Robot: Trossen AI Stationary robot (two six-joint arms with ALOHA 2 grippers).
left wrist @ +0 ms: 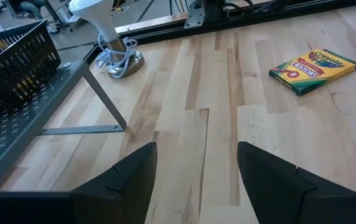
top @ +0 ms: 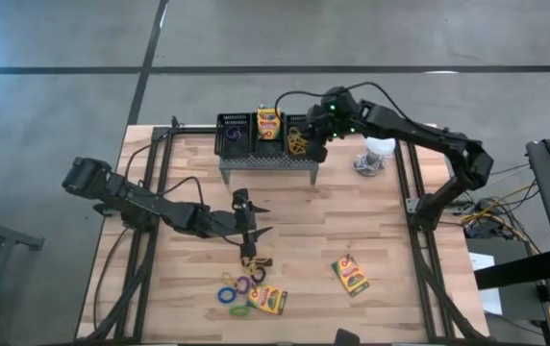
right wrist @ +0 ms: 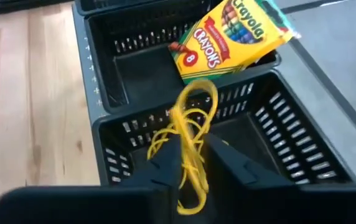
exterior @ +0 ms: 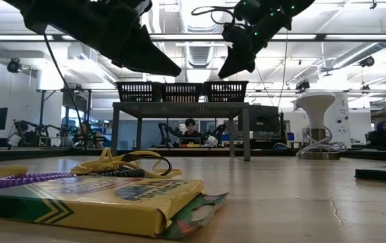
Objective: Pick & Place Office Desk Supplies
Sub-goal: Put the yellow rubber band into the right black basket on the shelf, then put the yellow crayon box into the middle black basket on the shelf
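Three black mesh bins (top: 263, 135) stand in a row on the grey stand (top: 267, 161). The left one holds a purple loop (top: 233, 135). A crayon box (top: 268, 123) leans in the middle one (right wrist: 165, 68). My right gripper (top: 311, 135) is above the right bin (right wrist: 277, 143), shut on a yellow loop (right wrist: 193, 118). My left gripper (left wrist: 196, 168) hovers open over bare table, just beyond a cluster of loops (top: 239, 286) and a crayon box (top: 267, 300). Another crayon box (top: 350, 276) lies flat to the right. My right gripper pinches the yellow loop between its two fingers (right wrist: 165, 165), coming from above over the right bin. The pinched strands (right wrist: 189, 163) run between the fingers. The rest of the loop (right wrist: 196, 99) hangs slack past the fingertips, over the bin's inside.
The white round-topped object (top: 376, 154) stands with a coiled cable right of the stand. In the low view a crayon box (exterior: 92, 202), a purple loop (exterior: 24, 180) and yellow loops (exterior: 112, 162) lie by the near edge. Bare wood (top: 352, 211) lies between stand and supplies.
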